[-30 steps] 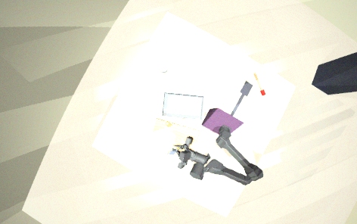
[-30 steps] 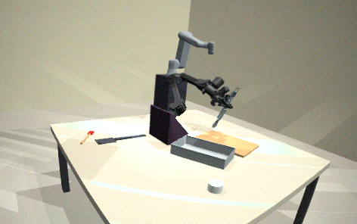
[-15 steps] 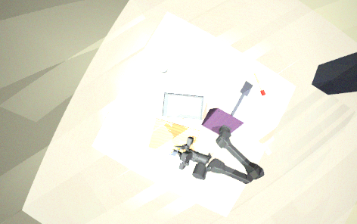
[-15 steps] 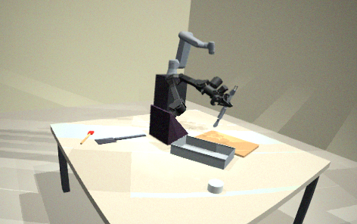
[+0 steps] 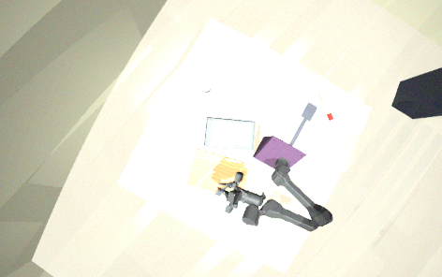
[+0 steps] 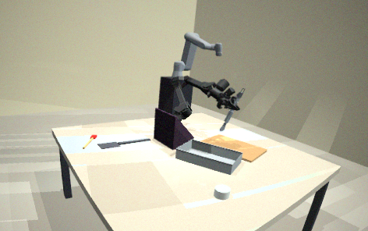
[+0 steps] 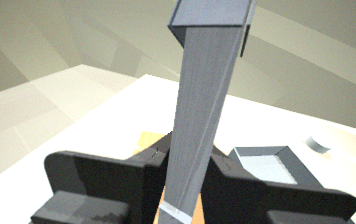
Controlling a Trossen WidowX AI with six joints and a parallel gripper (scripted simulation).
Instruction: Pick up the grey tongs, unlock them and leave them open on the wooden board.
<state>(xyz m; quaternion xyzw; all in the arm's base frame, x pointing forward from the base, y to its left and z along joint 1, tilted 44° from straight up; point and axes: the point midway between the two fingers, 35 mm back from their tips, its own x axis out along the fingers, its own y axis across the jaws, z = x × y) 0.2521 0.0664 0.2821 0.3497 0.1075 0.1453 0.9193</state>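
- Tongs: clenched in the end effector, right of centre in the exterior frame, above the wooden board.
- Long axis: steeply tilted, upper right to lower left, crossing the fingers.
- Lower end: tips or hinge, could not be told.
- Judgement: unlocking required tips down, then a squeeze; lowering onto the board came after.

Table bears tin, board, spatula, white disc.

Tool holding tongs aslant above the surface
The tool grips grey tongs; a white disc sits near the front edge.
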